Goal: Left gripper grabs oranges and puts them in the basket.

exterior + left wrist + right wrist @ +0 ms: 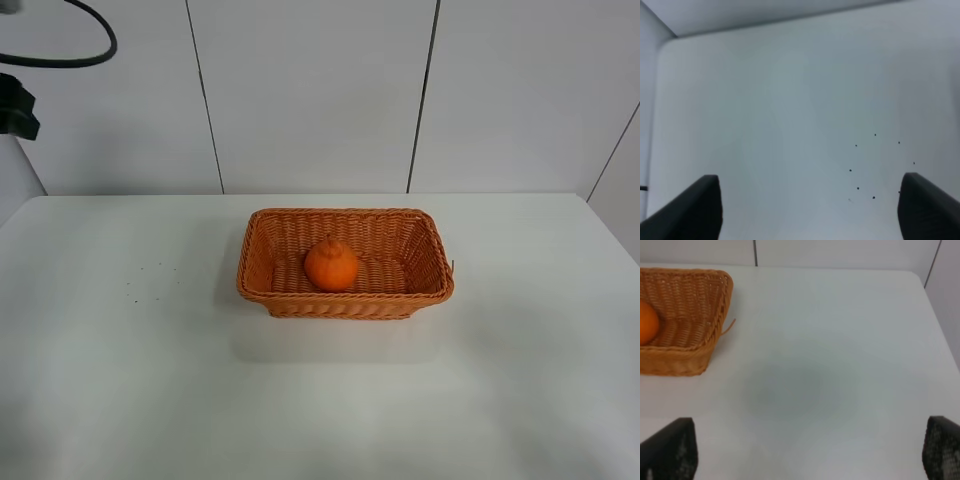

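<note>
Round bright orange fruit (pixel 331 265) lay inside rectangular orange-brown woven wicker basket (pixel 345 213) at centre of the high frame, while black left gripper (pixel 810 202) hung empty, jaws wide apart, over white table (pixel 120 380), so placement was apparently complete with nothing left.

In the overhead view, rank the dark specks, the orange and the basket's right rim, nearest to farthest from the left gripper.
From the left gripper, on the left side:
1. The dark specks, left part of the table.
2. The orange, middle of the view.
3. The basket's right rim, farthest right.
</note>
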`<state>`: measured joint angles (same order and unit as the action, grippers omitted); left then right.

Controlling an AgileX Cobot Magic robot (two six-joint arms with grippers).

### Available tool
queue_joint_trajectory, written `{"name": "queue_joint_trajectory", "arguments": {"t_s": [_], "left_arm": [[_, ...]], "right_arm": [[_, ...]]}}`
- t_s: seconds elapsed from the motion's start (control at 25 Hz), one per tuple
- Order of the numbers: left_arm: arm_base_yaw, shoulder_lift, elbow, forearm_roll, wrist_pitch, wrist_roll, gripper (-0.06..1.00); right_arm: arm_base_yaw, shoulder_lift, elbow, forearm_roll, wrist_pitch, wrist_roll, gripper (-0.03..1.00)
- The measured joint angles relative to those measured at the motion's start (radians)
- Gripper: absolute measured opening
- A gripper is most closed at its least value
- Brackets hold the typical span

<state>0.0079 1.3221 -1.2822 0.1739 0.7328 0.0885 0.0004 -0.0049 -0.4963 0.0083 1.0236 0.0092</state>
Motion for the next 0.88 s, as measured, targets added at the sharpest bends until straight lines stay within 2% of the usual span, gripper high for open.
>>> {"name": "queue_joint_trajectory", "arguments": {"t_s": [0.6, 0.88], "left_arm": [[0.000, -0.528, 0.363, -0.008, -0.003, 0.000, 0.82], [0.000, -0.770, 0.481, -0.023, -0.002, 0.000, 0.82]], "right_arm": [[0.000, 0.000, 0.000, 0.000, 0.000, 0.000, 0.69], [0.000, 0.000, 0.000, 0.000, 0.000, 0.000, 0.69]]}}
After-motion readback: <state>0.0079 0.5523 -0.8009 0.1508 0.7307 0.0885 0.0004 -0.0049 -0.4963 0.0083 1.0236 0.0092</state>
